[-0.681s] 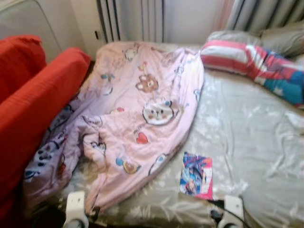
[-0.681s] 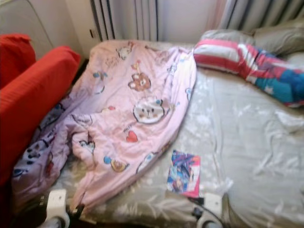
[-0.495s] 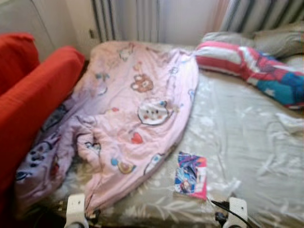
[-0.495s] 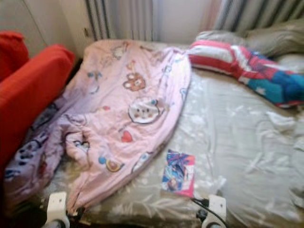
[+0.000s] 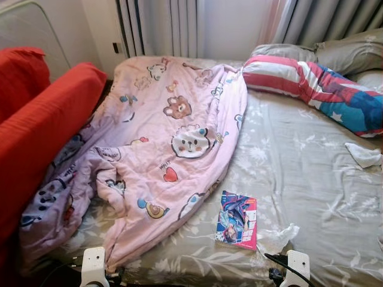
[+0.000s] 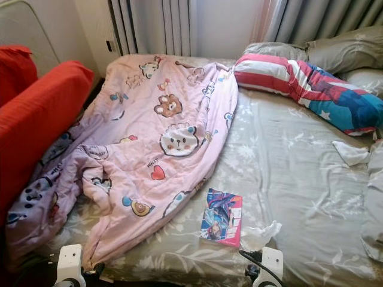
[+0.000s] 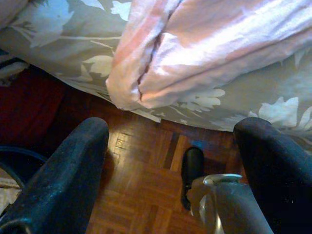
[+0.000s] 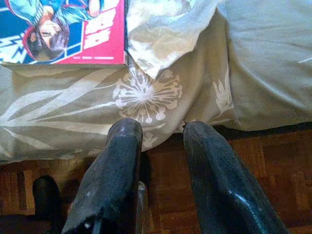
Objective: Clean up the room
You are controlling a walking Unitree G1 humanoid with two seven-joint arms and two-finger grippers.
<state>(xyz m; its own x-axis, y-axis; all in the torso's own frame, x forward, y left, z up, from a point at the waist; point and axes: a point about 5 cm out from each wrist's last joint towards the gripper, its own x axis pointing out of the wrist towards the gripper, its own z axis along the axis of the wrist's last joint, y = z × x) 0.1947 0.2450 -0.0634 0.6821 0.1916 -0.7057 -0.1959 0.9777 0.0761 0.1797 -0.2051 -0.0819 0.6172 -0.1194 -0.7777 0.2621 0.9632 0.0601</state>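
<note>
A pink cartoon-print blanket [image 5: 173, 137] lies rumpled over the left half of the bed, and one corner [image 7: 146, 78] hangs over the front edge. A colourful comic book [image 5: 237, 220] lies flat near that edge, with a crumpled white tissue [image 5: 278, 234] beside it. A second tissue [image 5: 363, 155] lies at the far right. My left gripper [image 7: 170, 141] is open wide and hangs over the wooden floor just below the blanket corner. My right gripper [image 8: 163, 130] hangs low at the bed's edge in front of the comic book [image 8: 63, 31], with a narrow gap between its fingers and nothing in them.
A red sofa [image 5: 42, 125] presses against the bed's left side. A striped pillow [image 5: 311, 84] and a grey pillow [image 5: 347, 54] lie at the head, under the curtains. The grey floral sheet [image 5: 299, 167] is bare on the right half. Parquet floor [image 7: 146, 195] shows under the bed edge.
The whole head view has slid slightly sideways and grown sharper, so the camera moved. Blanket, book and tissues lie where they were.
</note>
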